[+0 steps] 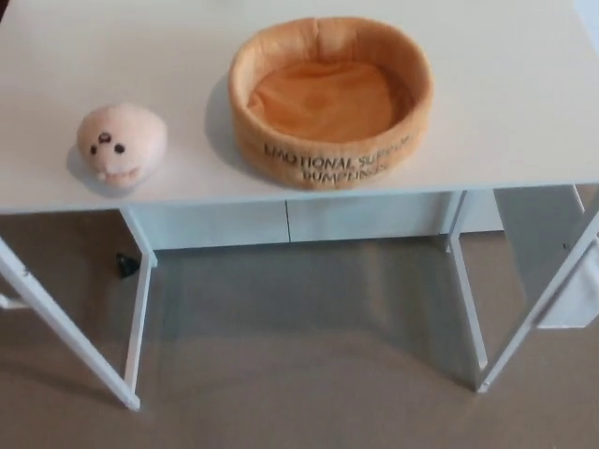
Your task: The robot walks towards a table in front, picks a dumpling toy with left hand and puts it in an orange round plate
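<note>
No hand in view, dumpling toy on table, left of plate
</note>
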Motion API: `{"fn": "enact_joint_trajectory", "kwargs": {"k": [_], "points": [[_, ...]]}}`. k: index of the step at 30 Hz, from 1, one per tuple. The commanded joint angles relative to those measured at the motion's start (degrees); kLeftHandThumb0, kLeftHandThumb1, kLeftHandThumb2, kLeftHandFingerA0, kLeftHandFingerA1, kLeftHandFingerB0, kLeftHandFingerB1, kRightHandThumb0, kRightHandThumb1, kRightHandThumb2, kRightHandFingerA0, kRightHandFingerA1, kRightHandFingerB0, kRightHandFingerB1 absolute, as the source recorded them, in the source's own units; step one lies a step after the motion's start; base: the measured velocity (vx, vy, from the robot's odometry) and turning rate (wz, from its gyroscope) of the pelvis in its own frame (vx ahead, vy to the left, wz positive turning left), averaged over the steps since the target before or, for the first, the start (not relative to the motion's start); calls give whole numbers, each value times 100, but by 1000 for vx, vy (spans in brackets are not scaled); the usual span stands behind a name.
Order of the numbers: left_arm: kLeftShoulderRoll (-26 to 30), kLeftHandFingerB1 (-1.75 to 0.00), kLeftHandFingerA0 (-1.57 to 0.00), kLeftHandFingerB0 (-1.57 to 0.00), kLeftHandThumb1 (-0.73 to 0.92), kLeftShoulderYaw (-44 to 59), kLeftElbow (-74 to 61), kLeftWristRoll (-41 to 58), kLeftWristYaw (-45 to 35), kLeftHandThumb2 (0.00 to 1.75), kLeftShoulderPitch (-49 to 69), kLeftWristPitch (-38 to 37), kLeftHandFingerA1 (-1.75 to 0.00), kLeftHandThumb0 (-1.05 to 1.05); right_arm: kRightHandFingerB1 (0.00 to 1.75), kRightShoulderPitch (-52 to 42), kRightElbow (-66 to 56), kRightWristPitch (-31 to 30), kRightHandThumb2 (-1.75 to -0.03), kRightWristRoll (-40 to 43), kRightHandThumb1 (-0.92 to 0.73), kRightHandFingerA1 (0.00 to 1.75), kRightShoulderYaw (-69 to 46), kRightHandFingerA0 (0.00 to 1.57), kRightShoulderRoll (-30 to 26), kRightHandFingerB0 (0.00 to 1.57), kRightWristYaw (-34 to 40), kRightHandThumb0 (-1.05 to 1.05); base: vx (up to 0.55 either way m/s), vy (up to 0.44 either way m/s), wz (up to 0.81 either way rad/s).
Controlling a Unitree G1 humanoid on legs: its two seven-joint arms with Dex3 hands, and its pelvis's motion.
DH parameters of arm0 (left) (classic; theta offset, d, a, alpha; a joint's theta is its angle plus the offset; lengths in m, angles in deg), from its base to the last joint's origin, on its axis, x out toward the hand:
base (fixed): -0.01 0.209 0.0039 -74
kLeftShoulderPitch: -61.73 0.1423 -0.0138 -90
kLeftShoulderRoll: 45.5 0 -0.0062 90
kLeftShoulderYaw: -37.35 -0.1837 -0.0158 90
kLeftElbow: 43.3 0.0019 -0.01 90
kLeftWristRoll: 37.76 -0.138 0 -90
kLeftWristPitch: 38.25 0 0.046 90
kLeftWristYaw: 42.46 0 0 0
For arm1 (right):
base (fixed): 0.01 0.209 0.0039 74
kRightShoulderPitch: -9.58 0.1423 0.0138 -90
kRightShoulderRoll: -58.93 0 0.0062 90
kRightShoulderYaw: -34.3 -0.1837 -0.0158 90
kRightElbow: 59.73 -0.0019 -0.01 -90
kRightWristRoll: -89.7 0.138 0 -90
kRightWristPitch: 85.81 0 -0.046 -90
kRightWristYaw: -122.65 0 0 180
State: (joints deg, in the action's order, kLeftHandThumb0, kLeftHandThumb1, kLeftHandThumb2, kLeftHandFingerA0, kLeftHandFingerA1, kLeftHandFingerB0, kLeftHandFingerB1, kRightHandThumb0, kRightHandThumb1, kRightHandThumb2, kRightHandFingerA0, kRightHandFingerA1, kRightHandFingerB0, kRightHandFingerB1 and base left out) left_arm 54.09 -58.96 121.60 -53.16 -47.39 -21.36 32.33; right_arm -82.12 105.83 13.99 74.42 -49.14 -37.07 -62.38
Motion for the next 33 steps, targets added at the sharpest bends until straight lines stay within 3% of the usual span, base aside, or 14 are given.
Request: {"fn": "enact_joint_trajectory", "kwargs": {"k": [1, 6, 9, 12, 15, 16, 19, 20, 23, 24, 26, 27, 29, 33], "points": [[111, -49, -49, -38, 52, -16, 7, -43, 27, 80, 77, 7, -55, -48, 48, -114, 67, -24, -81, -27, -56, 56, 7, 53, 15, 38, 38, -45, 165, 68, -14], [111, -50, -48, -39, 51, -35, 35, -60, 28, 80, 61, 10, -55, -48, 38, -157, 31, 6, -59, 19, -66, 45, -23, 59, 19, 46, -5, -37, 161, 135, -10], [117, -49, -48, -38, 51, -34, 22, -52, 33, 79, 70, 4, -55, -48, 49, -171, 47, 1, -81, 32, -56, 56, -55, 54, 30, 40, 6, -44, 211, 188, 1], [132, -48, -47, -36, 52, -84, 26, -97, 25, 80, 28, 37, -55, -48, 37, -175, 38, -22, -59, 35, -67, 45, -71, 58, 43, 44, -10, -36, 85, 87, 4], [137, -48, -47, -34, 51, -121, 42, -115, 33, 80, -15, 88, -55, -48, 37, -177, 47, -12, -59, 16, -68, 45, -63, 57, 44, 43, -27, -35, 75, -11, 8], [141, -36, -53, -38, 61, -110, 30, -90, 18, 58, -6, 73, -46, -42, 38, -186, 47, 5, -59, 14, -68, 45, -64, 58, 43, 44, -23, -36, 100, -38, 7], [151, -47, -47, -28, 50, -64, -15, -14, -45, 80, 23, 62, -58, -48, 36, -201, 59, 5, -59, 0, -68, 44, -52, 58, 46, 44, -25, -36, 66, -107, 3], [148, -46, -48, -26, 50, -49, -31, 6, -46, 80, 37, 57, -59, -47, 48, -203, 72, -16, -82, -9, -58, 55, -48, 53, 54, 38, -7, -44, -30, -149, -3], [134, -46, -49, -25, 50, -59, -29, -25, 56, 80, 50, 40, -59, -48, 48, -199, 92, -75, -83, -27, -59, 55, -37, 53, 69, 38, 22, -44, 132, -111, -7], [132, -33, -57, -29, 63, -40, -16, -6, 24, 58, 47, 48, -53, -41, 48, -210, 78, -43, -83, -65, -59, 55, 4, 53, 58, 38, 16, -45, 151, -36, -5], [128, -45, -56, -24, 49, -29, -8, 3, 8, 79, 44, 61, -64, -47, 48, -234, 58, -23, -83, -55, -59, 56, 4, 53, 53, 38, 6, -45, 64, -133, 1], [142, -34, -60, -28, 63, -49, -29, -19, 19, 59, 55, 47, -52, -41, 37, -244, 66, -37, -60, -34, -68, 45, -16, 62, 70, 44, 28, -37, 29, -101, 0], [148, -34, -60, -28, 63, -28, -48, 6, -12, 60, 71, 20, -54, -40, 37, -247, 67, -48, -60, -7, -68, 45, -43, 61, 76, 43, 7, -37, 24, -13, -3], [149, -34, -55, -29, 62, -39, -32, -14, -33, 59, 46, 73, -51, -40, 49, -265, 95, -5, -81, -23, -56, 56, -44, 54, 78, 40, 19, -44, 45, 94, -11]]}}
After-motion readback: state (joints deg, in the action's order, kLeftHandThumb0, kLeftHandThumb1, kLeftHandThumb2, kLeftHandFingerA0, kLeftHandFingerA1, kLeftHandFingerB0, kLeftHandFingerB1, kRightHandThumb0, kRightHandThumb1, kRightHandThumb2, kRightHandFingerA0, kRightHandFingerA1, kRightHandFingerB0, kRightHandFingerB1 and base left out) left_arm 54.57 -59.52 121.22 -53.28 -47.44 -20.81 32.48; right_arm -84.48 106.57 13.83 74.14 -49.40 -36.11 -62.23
